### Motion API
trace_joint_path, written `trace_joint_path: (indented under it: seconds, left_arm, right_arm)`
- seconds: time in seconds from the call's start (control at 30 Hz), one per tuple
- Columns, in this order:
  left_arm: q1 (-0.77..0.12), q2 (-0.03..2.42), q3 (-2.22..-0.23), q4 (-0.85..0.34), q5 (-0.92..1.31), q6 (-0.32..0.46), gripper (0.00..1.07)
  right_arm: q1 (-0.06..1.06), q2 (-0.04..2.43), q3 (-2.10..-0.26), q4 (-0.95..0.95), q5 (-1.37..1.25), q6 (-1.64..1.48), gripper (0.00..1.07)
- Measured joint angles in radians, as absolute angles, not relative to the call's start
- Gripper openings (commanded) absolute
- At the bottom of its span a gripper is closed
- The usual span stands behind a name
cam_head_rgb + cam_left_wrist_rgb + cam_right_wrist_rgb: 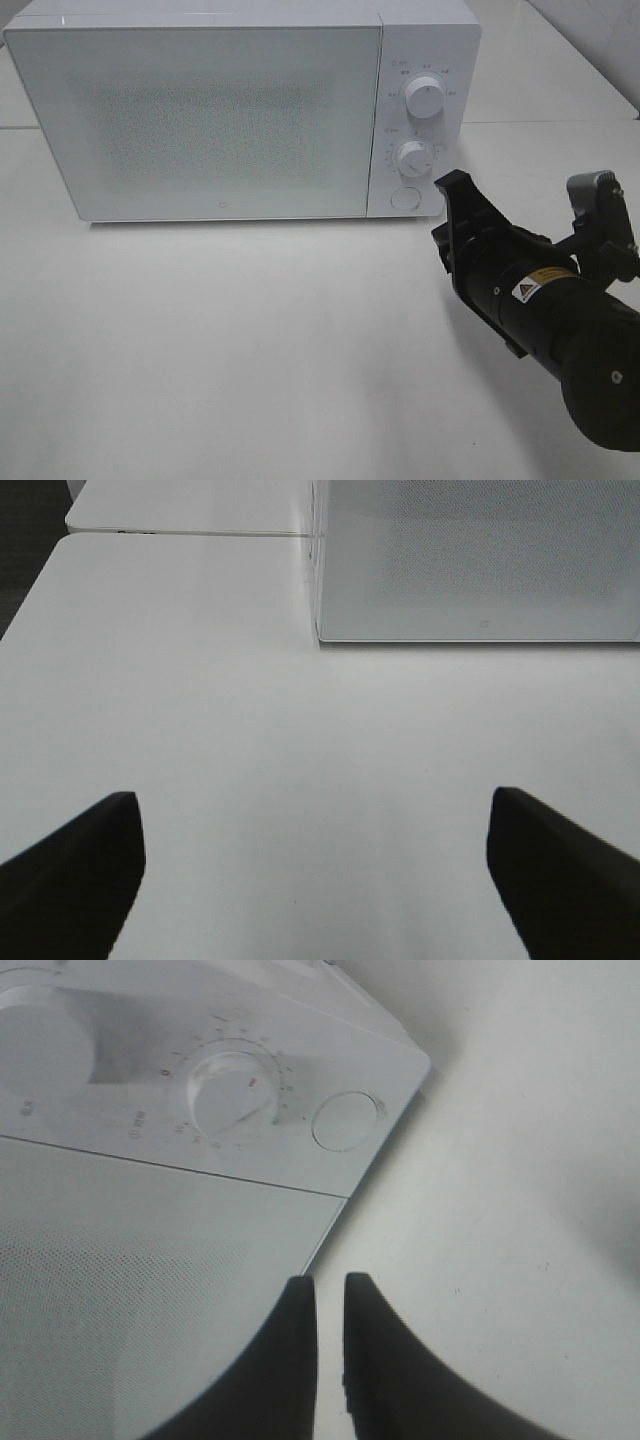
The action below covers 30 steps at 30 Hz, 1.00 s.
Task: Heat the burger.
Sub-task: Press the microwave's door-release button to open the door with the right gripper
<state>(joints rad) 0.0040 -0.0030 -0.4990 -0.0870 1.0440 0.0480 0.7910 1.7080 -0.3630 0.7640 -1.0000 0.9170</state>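
White plastic is covering the microwave [200, 110], which is sitting at about 11 o'clock on the pale table [250, 350] in the high view. Its door [195, 120] is sitting shut, and the dotted front is hiding the inside. The burger is not showing in any view. It may be lying behind that door, but I cannot tell, so I cannot say how it is lying next to either gripper.

The right gripper [452, 185] is hanging at about 3 o'clock in the high view, just beside the microwave's lower right corner. Its black tips are pointing at the control panel. The round button [401, 198] is lying at 9 o'clock from the tips, close by. The lower dial [414, 158] is sitting at 12 o'clock from the button, and the upper dial [425, 97] is sitting above that one.

In the right wrist view the gripper [328, 1285] is showing two dark fingers [290, 1360] almost together. Only a thin gap is showing between them, and nothing is sitting in it.

The left gripper [315, 880] is hanging over bare table with its jaws spread wide. It is holding nothing, and it is facing the microwave's shut door [480, 560].
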Motion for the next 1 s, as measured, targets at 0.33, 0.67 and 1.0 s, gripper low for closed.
trace_joint_path:
  seconds: [0.33,0.67,1.0]
  left_arm:
    - [0.004,-0.003,-0.499,-0.087,1.044,0.048,0.87]
    - [0.004,-0.003,-0.499,-0.087,1.044,0.048,0.87]
    - [0.004,-0.003,-0.499,-0.087,1.044,0.048,0.87]
  right_arm:
    - [0.791,1.710,-0.364,0.764,-0.943,1.224,0.00]
    - [0.789,1.795,-0.431,0.792,-0.963,1.263,0.00]
    - [0.707,1.839,-0.529,0.809,-0.984,1.265,0.00]
